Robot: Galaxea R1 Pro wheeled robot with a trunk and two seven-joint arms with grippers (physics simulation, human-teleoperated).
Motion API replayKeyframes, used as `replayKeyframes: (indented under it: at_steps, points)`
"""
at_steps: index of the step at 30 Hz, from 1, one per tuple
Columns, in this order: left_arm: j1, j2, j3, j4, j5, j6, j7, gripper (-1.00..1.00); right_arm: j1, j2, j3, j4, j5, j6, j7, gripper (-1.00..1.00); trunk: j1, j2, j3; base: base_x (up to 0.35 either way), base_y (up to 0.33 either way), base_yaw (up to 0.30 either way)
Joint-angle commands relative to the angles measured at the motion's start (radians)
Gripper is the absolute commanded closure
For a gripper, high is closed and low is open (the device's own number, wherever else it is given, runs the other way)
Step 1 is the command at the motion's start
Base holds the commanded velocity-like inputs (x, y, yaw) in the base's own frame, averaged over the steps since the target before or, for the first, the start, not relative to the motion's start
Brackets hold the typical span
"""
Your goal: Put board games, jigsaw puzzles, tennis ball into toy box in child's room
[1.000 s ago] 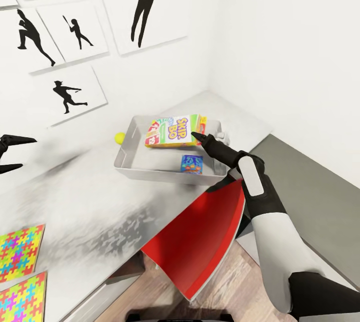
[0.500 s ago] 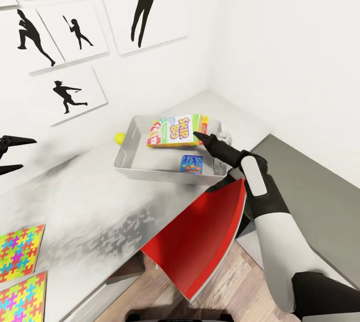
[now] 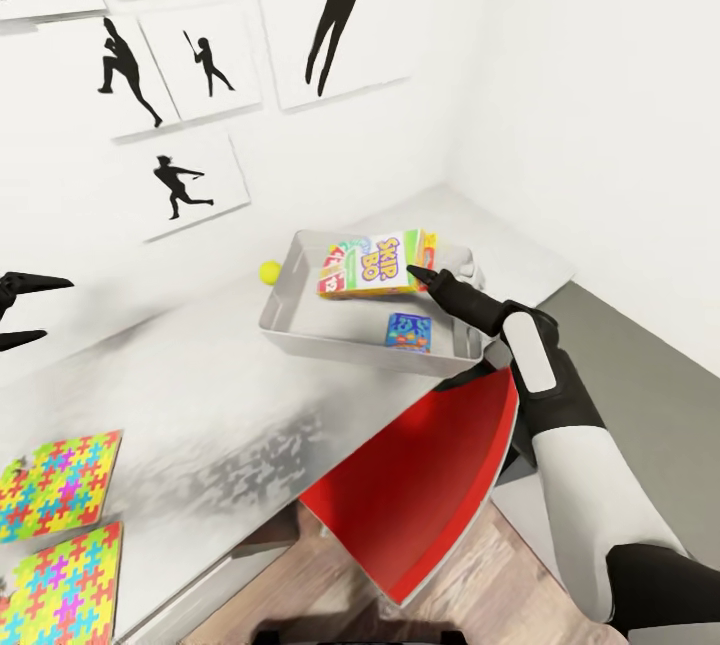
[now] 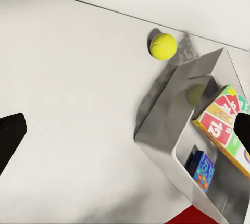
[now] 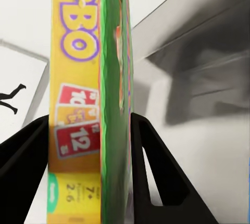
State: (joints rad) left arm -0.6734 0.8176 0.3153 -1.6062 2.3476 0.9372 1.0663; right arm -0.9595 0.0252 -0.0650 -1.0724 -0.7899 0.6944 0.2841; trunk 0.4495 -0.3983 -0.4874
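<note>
The table [image 3: 200, 395] runs along the wall into the room's corner, and the toy box [image 3: 300, 325] sits at its far end, close to the front edge, so I can reach over its rim from the side. A red chair [image 3: 420, 495] is tucked under the table's front edge just below the toy box, which keeps my right arm angled in from above it.

My right gripper [image 3: 420, 277] is clamped on the short end of a board game [image 3: 370, 265], holding it roughly flat above the toy box so it can drop in between the walls; in the wrist view both fingers press flat against its faces. A small blue box [image 3: 409, 331] already lies on the toy box floor near the front wall.

Two jigsaw puzzles [image 3: 55, 535] lie flat at the table's near left corner. The tennis ball [image 3: 269, 272] rests on the table just beside the toy box's left wall. My left gripper [image 3: 20, 310] hangs spread apart and empty over the table, well apart from everything.
</note>
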Motion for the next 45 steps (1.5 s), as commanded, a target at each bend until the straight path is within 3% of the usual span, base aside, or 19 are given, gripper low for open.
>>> replayKeyframes:
  at_steps: [1,13,20,29,35,45]
  points:
    - [-0.002,0.0,0.001,0.0,0.009,0.004,0.01,-1.0,-0.001,0.001,-0.005,-0.001,0.0,0.007,0.004,1.0,0.001,-0.002,-0.001,0.0,0.0,0.073]
    - [0.0,-0.001,-0.001,0.0,0.009,0.003,0.008,-1.0,-0.008,0.004,-0.01,0.033,0.001,0.008,-0.011,1.0,0.001,-0.002,-0.001,0.0,0.0,0.014]
    - [0.0,-0.003,-0.001,0.0,0.009,0.003,0.009,-1.0,-0.013,0.029,-0.008,0.052,-0.001,-0.002,-0.014,1.0,0.001,-0.002,-0.001,0.0,0.0,0.0]
    - [0.001,-0.004,-0.003,0.002,0.009,0.003,0.009,-1.0,-0.012,0.034,-0.014,0.054,-0.001,-0.007,-0.011,1.0,0.001,-0.002,-0.001,0.0,0.0,0.014]
    - [0.0,-0.012,-0.002,0.004,0.009,0.003,0.009,-1.0,-0.016,0.04,-0.012,0.097,0.001,-0.07,-0.017,1.0,0.001,-0.002,-0.001,0.0,0.0,0.006]
    - [-0.003,-0.015,-0.002,0.005,0.009,0.003,0.008,-1.0,-0.038,0.041,-0.012,0.13,-0.001,-0.091,-0.017,1.0,0.001,-0.002,-0.001,0.0,0.0,0.124]
